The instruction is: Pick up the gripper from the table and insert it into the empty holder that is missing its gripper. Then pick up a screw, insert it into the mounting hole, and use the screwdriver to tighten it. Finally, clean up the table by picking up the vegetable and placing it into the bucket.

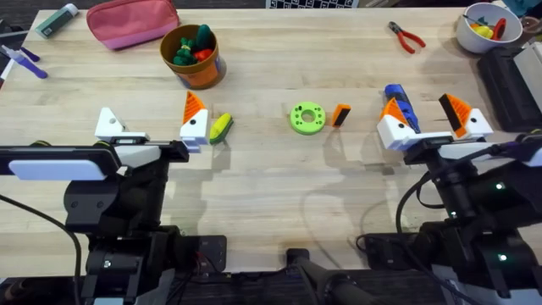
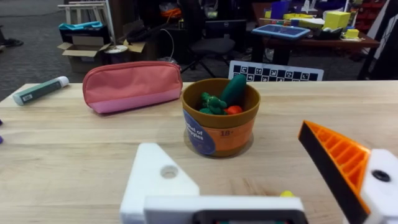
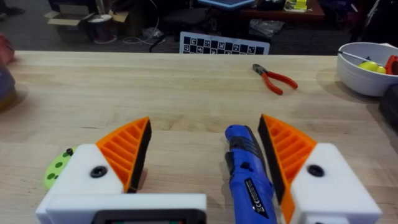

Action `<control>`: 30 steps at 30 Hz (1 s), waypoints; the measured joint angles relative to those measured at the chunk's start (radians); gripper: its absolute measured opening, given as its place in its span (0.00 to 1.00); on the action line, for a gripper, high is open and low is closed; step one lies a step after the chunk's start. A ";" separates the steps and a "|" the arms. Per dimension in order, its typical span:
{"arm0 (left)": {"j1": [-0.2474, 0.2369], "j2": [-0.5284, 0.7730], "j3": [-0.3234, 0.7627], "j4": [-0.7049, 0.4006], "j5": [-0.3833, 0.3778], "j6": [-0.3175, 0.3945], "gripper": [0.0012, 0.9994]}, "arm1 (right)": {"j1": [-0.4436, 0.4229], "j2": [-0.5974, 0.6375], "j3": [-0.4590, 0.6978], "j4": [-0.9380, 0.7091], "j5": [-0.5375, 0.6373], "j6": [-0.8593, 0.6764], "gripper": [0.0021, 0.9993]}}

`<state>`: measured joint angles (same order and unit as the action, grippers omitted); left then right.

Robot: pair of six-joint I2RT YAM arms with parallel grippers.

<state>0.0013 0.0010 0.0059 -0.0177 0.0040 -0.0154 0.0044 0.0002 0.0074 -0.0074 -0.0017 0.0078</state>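
The small orange gripper [image 1: 340, 115] lies on the table [image 1: 271, 178] beside a green ring [image 1: 306, 118]. My left gripper [image 1: 152, 125] [image 2: 249, 177] is open. Its one finger is the bare white holder [image 1: 110, 127] [image 2: 158, 180] with a mounting hole [image 2: 169, 171]. The yellow-green vegetable [image 1: 221, 128] [image 2: 286, 194] lies on the table below its other, orange-tipped finger. My right gripper [image 1: 429, 119] [image 3: 205, 152] is open well above the blue screwdriver [image 1: 400, 106] [image 3: 249, 177], which lies on the table. The orange-brown bucket [image 1: 193, 56] [image 2: 219, 118] holds green and red toys. The screw is out of view.
A pink pouch [image 1: 133, 21] [image 2: 132, 84] and a marker [image 1: 58, 20] lie at the back left. Red-handled pliers [image 1: 406, 36] [image 3: 275, 78] and a white bowl [image 1: 487, 25] [image 3: 367, 68] sit at the back right. The green ring [image 3: 56, 171] is left of the right gripper.
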 joint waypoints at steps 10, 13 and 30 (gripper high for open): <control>0.000 0.000 0.000 0.000 0.000 0.000 0.99 | 0.000 0.000 0.000 0.001 -0.004 0.000 0.99; 0.000 0.000 0.000 0.003 0.000 0.000 0.99 | 0.000 0.000 0.000 0.025 -0.007 0.000 0.99; -0.001 0.265 0.588 -0.497 0.000 0.000 0.99 | 0.000 0.184 0.546 -0.426 -0.016 0.016 0.99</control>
<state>0.0003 0.2658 0.5936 -0.5147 0.0044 -0.0152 0.0044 0.1846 0.5532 -0.4338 -0.0174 0.0236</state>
